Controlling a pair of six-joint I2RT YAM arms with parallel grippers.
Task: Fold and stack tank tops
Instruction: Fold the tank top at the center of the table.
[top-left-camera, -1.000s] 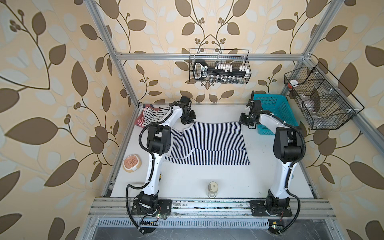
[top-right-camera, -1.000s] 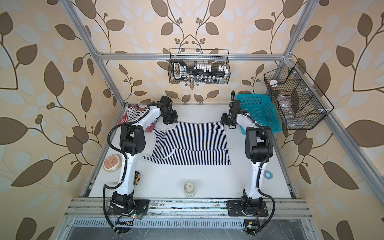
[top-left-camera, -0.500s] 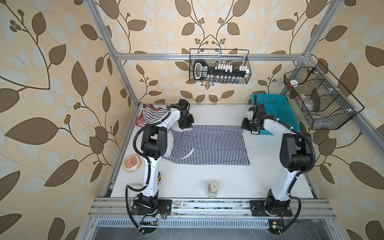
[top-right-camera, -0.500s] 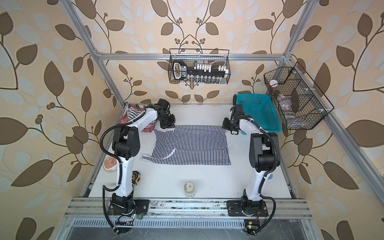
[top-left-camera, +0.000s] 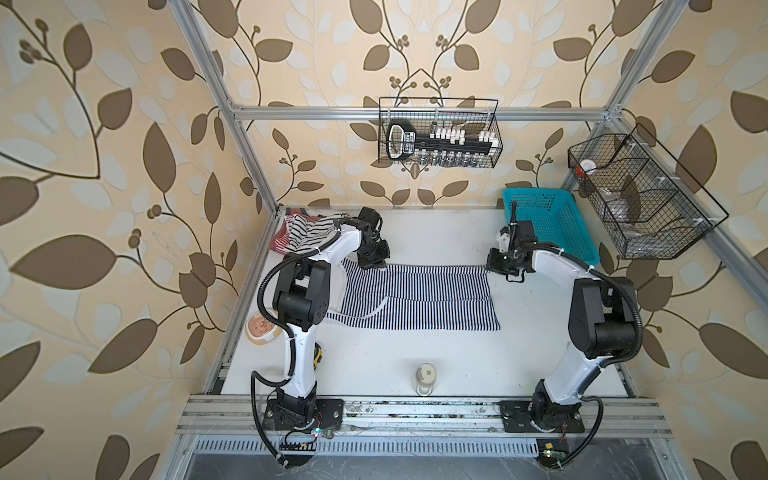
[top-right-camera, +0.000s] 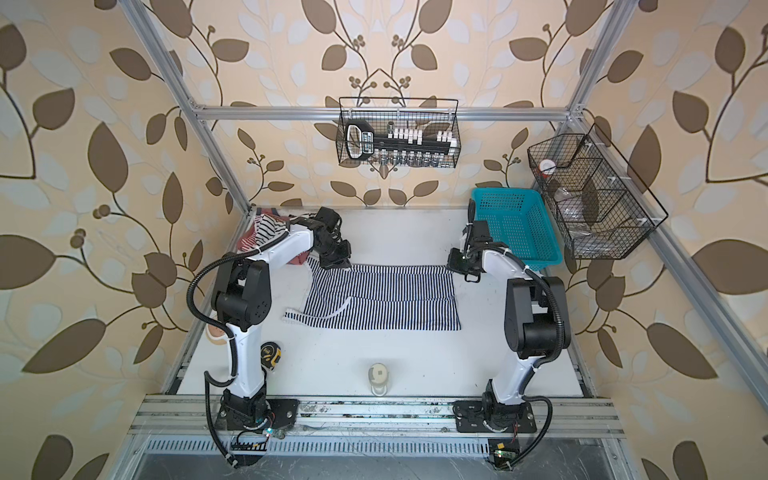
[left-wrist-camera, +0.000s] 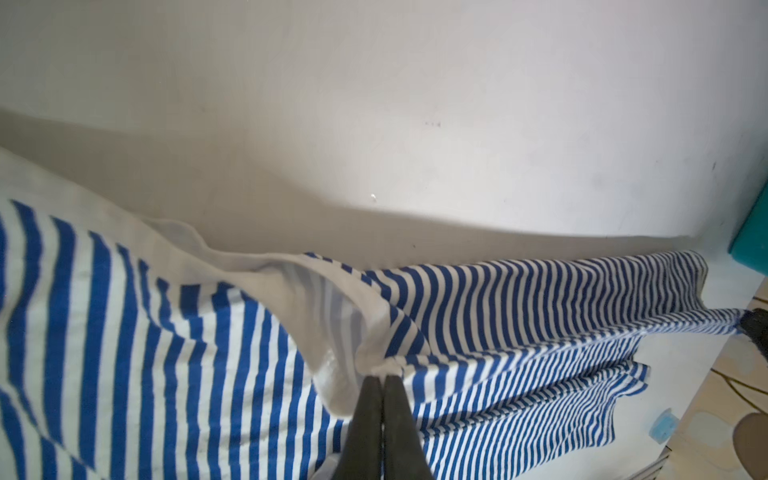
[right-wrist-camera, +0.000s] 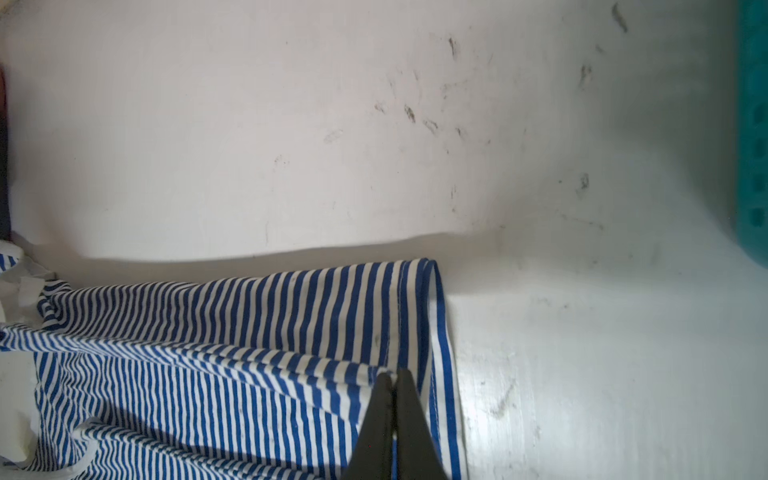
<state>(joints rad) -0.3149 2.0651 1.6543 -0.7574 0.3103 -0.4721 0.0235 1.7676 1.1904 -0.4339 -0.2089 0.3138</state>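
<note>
A navy-and-white tank top (top-left-camera: 415, 295) (top-right-camera: 382, 297) lies spread on the white table (top-left-camera: 436, 232), partly doubled over. My left gripper (top-left-camera: 372, 264) (left-wrist-camera: 384, 376) is shut on its white-edged armhole at the far left corner. My right gripper (top-left-camera: 498, 266) (right-wrist-camera: 392, 374) is shut on its hem at the far right corner. The far edge hangs taut between them, slightly off the table. Bunched in the far left corner are a white tank top with black stripes (top-left-camera: 307, 230) (top-right-camera: 266, 230) and a red-and-white one (top-left-camera: 280, 243).
A blue plastic basket (top-left-camera: 548, 224) (top-right-camera: 515, 224) stands at the far right, close behind my right arm. A small bowl (top-left-camera: 262, 328) and a tape measure (top-right-camera: 270, 355) lie near the left arm's base. A small jar (top-left-camera: 424, 376) stands at the front middle.
Both grippers have moved toward the front of the table, carrying the tank top's far edge with them. The cloth's far edge now sits nearer the front than before.
</note>
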